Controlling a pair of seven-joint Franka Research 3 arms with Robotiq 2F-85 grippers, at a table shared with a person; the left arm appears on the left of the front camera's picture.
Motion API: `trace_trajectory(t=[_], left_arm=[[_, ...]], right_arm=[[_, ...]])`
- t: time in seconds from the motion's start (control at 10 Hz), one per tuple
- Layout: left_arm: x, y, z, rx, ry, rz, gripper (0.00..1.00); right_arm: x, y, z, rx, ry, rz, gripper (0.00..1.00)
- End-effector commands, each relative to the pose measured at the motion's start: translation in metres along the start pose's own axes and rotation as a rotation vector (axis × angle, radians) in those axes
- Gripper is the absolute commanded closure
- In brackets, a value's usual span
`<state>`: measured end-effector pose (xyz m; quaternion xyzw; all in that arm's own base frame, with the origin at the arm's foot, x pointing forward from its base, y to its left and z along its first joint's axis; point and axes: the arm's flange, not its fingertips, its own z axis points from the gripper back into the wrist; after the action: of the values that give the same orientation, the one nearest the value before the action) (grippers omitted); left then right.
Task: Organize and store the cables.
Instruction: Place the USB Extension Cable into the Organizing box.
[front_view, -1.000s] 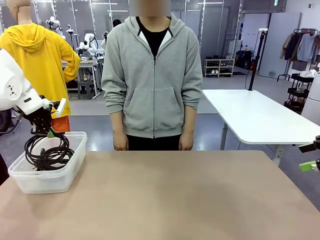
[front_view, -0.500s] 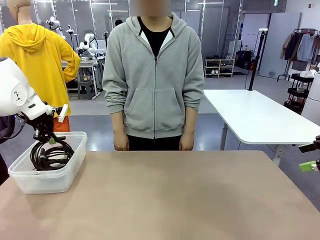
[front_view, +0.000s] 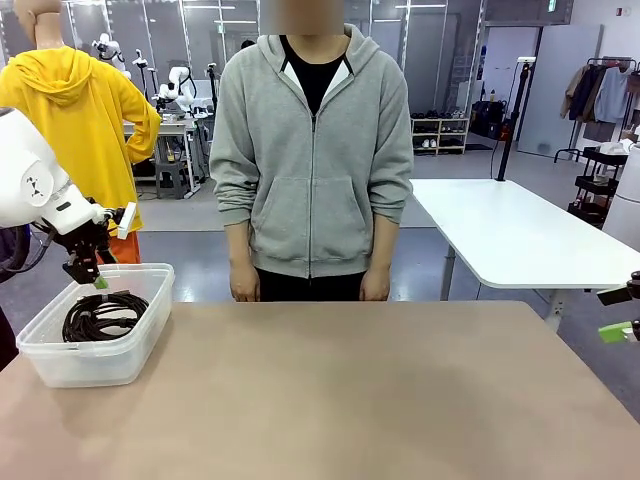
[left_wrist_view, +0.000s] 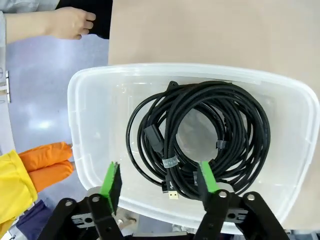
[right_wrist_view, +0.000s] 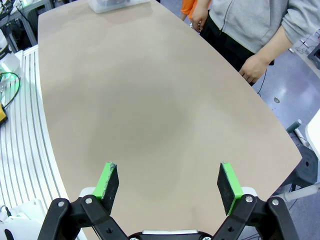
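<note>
Several black cables (left_wrist_view: 242, 150) lie as round coils flat on the floor of a clear plastic bin (left_wrist_view: 82, 125), one with a gold plug end showing. My left gripper (left_wrist_view: 159, 179) hangs open just above the coils, nothing between its green pads. From the front, the left gripper (front_view: 92, 272) sits over the back rim of the bin (front_view: 140, 345) at the table's left edge, with the cables (front_view: 103, 315) inside. At the far right edge my right gripper (front_view: 622, 313) stands open, and its wrist view has it (right_wrist_view: 169, 182) empty, high over the bare table (right_wrist_view: 150, 100).
A person in a grey hoodie (front_view: 310, 150) stands at the far side, arms down, hands (front_view: 245, 290) near the table edge. Both hands hang beside the table in the right wrist view. A white table (front_view: 520, 235) stands behind on the right.
My left gripper lowered a hanging coil into the bin and let it go. The coil now lies flat in the bin. The right arm has not moved.
</note>
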<state>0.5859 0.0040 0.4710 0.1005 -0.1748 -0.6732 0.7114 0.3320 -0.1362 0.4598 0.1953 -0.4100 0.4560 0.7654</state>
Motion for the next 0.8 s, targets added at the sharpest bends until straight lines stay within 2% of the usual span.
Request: trace_trajectory(t=[0.0,0.1,0.7], left_arm=[[-0.0007,-0.0017,0.0079,0.003,0.004,0.025,0.1],[0.0015,-0.0037,0.0106,0.0,0.0,0.021,0.02],[-0.0003,0.0003,0.0019,0.003,0.0,0.004,0.02]], right_arm=[[0.002,-0.0006,0.0,0.0,-0.014,-0.014,0.0],[0.002,-0.0006,0.0,0.0,-0.014,-0.014,0.0],[0.002,-0.0006,0.0,0.0,-0.014,-0.014,0.0]])
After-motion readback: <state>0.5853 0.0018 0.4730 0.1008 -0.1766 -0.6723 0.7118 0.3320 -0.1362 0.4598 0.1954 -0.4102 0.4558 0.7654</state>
